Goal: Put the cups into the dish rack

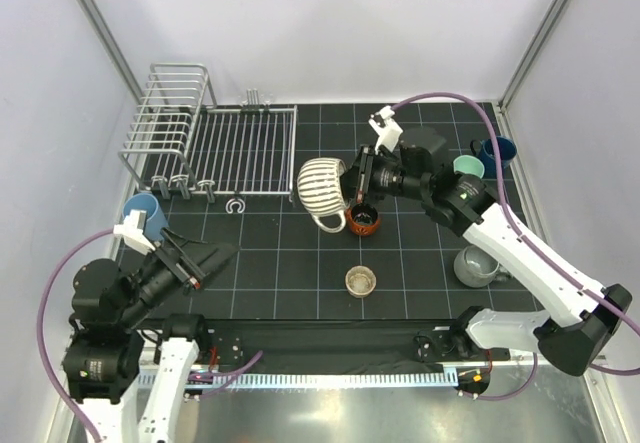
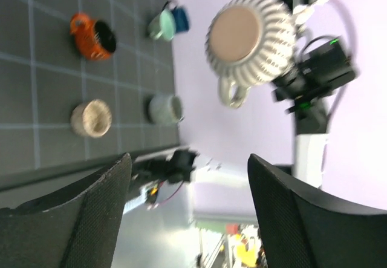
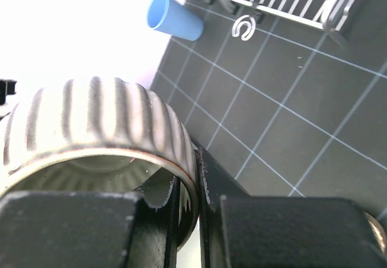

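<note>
My right gripper [image 1: 350, 185] is shut on the rim of the ribbed cream mug [image 1: 322, 188] and holds it tilted in the air, just right of the dish rack [image 1: 240, 148]. In the right wrist view one finger is inside the mug [image 3: 97, 123] and one outside, with the rack [image 3: 284, 2] beyond. My left gripper [image 1: 215, 255] is open and empty, high at the near left. Its view shows the mug [image 2: 251, 35] aloft. On the mat are orange-brown [image 1: 362, 221], tan [image 1: 360, 281], grey [image 1: 475, 265], pale green [image 1: 467, 168] and dark blue [image 1: 497, 151] cups.
A light blue tumbler [image 1: 147, 213] stands upright at the mat's left edge, near the rack's railed basket end [image 1: 170, 123]. A small white C-shaped piece [image 1: 236, 206] lies in front of the rack. Walls close in on the left, back and right.
</note>
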